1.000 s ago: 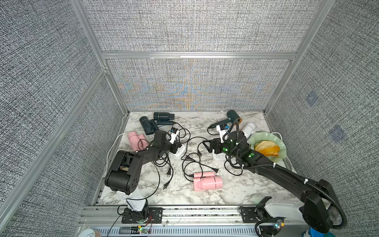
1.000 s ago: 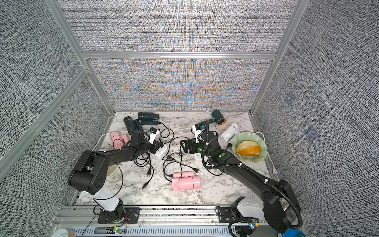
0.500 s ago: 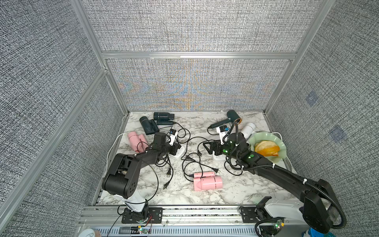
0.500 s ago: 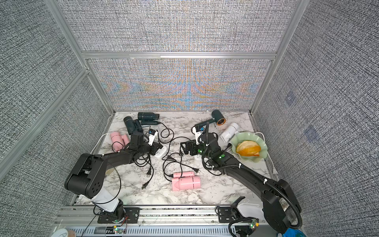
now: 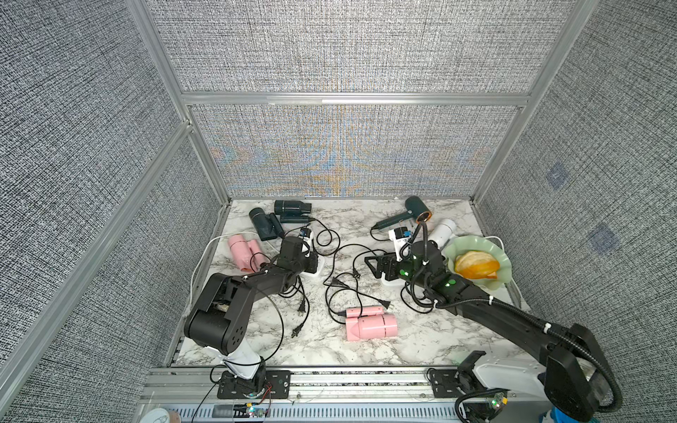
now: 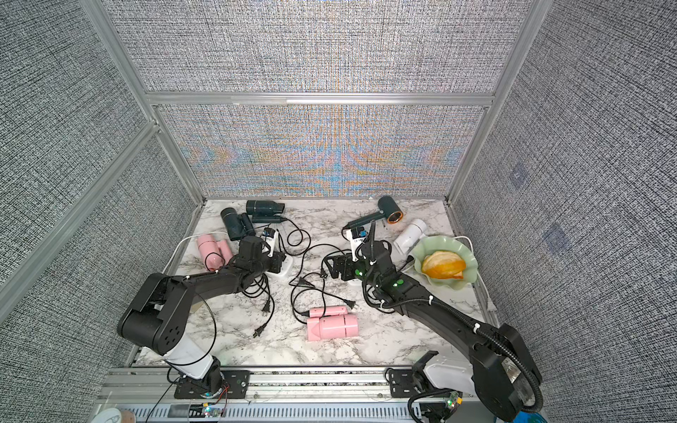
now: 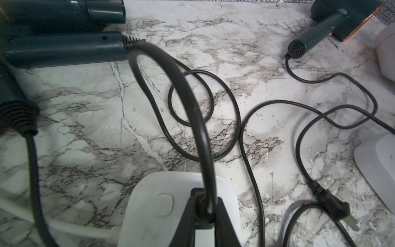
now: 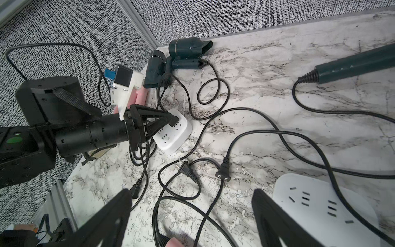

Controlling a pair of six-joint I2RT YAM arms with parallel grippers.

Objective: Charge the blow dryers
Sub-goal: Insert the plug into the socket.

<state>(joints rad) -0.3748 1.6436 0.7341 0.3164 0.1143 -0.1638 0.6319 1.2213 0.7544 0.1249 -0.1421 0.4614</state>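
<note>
Left end effector [image 7: 205, 213]: clenched on a black plug [image 7: 202, 197], tips down on the left strip [image 7: 158, 192]. You hold it this way to press the prongs into a socket. Whether it is fully seated, you cannot tell.
Cord: arcs up from the plug and appears to run back to the far teal dryer [image 7: 64, 49].
Right end effector [image 8: 192, 216]: released, jaws wide, nothing between them. It hovers beside the right strip [image 8: 320, 205], near the loose plugs [image 8: 223, 172]. Likely staged for your next pick.
Dryers: all six lie on the tabletop [image 5: 421, 340]. The near teal dryer [image 5: 263, 227] and a pink dryer [image 5: 243, 252] sit near the left strip. The green dryer [image 5: 417, 212] and white dryer [image 5: 443, 232] lie far right. The front pink dryer [image 5: 372, 326] is well apart from both strips.
Right strip sockets: those in view are empty; one cord lies across the top.
Dish [image 5: 476, 242]: holds an orange piece [image 5: 476, 265] and a pale, bread-like piece. It sits just beside the right arm and is not your concern.
Progress (judgement): early, with one plug at most going in.
</note>
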